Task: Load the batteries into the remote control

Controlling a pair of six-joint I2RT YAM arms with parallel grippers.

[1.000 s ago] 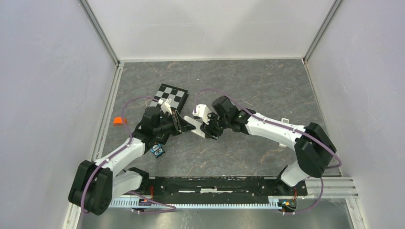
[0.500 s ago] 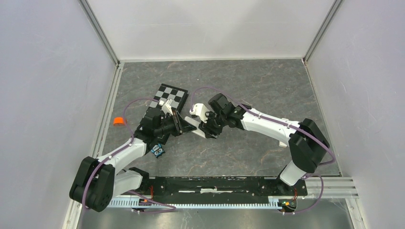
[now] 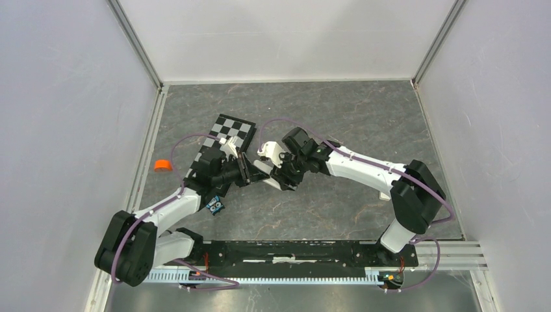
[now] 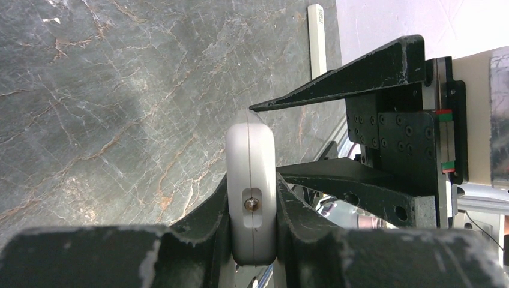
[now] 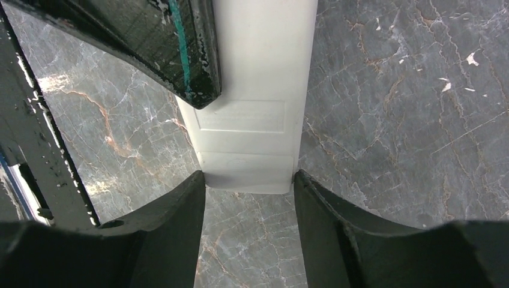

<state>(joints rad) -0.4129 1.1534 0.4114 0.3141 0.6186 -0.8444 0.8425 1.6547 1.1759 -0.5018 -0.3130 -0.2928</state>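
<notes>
Left jaws pressed onto the flat faces of the remote control (image 4: pixel 251 180), pinching one end edge-on, with a small metal screw or contact showing in that end. Right jaws part-way spread across the width of the opposite end, apparently touching both long edges. Remote seemingly lifted off the worktop (image 3: pixel 351 117), bridging the two arms a little left of centre, plain white back turned to the right wrist camera.

Judged light, stiff and hard-shelled, of smooth plastic likely to slip or twist under a narrow pinch. Best gripped on the long edges or the flat faces near an end, clear of the battery cover (image 5: pixel 242 117), so that the cover can come free. Probably not fragile overall, though the cover's catch may be.

Only container in sight: the battery bay behind that cover, marked by a rectangular outline on the back just beyond the right jaws. Looks closed; contents hidden. No batteries made out in any view.

Farther out on the worktop: a checkered board (image 3: pixel 227 133) behind the left wrist, a small blue toy (image 3: pixel 214 205) beside the left forearm, a small orange object (image 3: pixel 161 165) near the left wall, and a thin white strip (image 4: pixel 316 36) lying flat in the background of the left wrist view.
</notes>
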